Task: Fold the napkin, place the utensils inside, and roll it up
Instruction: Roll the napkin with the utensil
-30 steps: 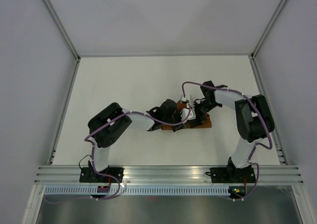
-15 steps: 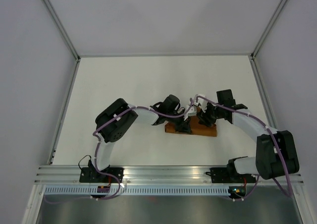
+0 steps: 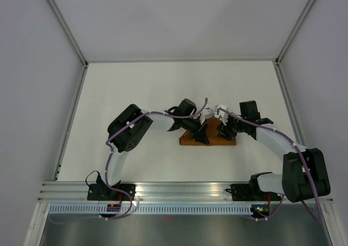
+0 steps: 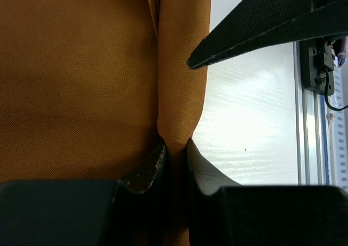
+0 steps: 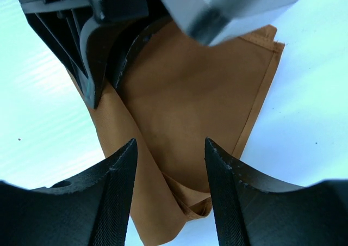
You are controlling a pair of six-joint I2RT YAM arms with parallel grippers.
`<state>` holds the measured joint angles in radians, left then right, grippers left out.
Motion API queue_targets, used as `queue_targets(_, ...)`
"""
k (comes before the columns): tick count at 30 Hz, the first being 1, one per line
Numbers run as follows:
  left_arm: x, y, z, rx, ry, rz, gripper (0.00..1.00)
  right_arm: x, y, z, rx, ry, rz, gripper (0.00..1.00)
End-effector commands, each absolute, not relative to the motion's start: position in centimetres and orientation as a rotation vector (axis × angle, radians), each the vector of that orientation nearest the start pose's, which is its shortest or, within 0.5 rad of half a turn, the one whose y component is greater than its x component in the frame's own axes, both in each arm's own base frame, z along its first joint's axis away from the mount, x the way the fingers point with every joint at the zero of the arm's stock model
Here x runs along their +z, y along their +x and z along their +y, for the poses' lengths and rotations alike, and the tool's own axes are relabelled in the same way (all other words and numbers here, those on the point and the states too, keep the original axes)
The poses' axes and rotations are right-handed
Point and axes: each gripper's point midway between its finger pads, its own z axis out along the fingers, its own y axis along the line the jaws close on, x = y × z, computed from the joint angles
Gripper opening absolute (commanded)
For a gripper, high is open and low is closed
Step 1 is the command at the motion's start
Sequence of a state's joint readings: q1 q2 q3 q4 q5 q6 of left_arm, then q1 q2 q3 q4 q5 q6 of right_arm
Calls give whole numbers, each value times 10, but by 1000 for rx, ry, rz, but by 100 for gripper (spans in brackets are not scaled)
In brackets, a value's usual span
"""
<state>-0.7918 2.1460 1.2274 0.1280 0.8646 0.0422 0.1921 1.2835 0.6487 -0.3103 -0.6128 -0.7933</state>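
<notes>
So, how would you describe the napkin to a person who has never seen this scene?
Look at the white table and go near its middle. There lies the napkin, a flat rust-orange cloth folded to a broad, rough triangle. Nothing else on the table is orange, and the left gripper pinches a ridge of it.

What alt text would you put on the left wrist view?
The left hand pinches a raised fold of the rust-orange napkin between its nearly closed fingers. The cloth fills the left of the frame, bare white table lies to the right, and a black robot part juts in at upper right.
</notes>
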Motion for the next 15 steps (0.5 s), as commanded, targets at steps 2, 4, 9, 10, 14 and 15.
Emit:
queue_targets(2, -89, 197, -342, -1118, 1246, 2623, 2, 74, 268, 138, 528, -1374, 1860, 58)
queue_targets(4, -88, 198, -342, -1136, 1239, 2631, 2, 76, 256, 139, 552, -1450, 1812, 58)
queue_targets(9, -88, 197, -341, -1155, 1181, 2704, 2, 74, 239, 143, 556, -1564, 1753, 57)
queue_targets(10, -87, 198, -342, -1164, 1175, 2707, 2, 72, 237, 144, 548, -1589, 1742, 57)
queue_targets(14, -88, 196, -341, -1167, 1140, 2757, 2, 53, 226, 159, 453, -1683, 1711, 56)
queue_targets(15, -89, 195, -340, -1172, 1131, 2773, 2, 52, 225, 162, 434, -1689, 1694, 56)
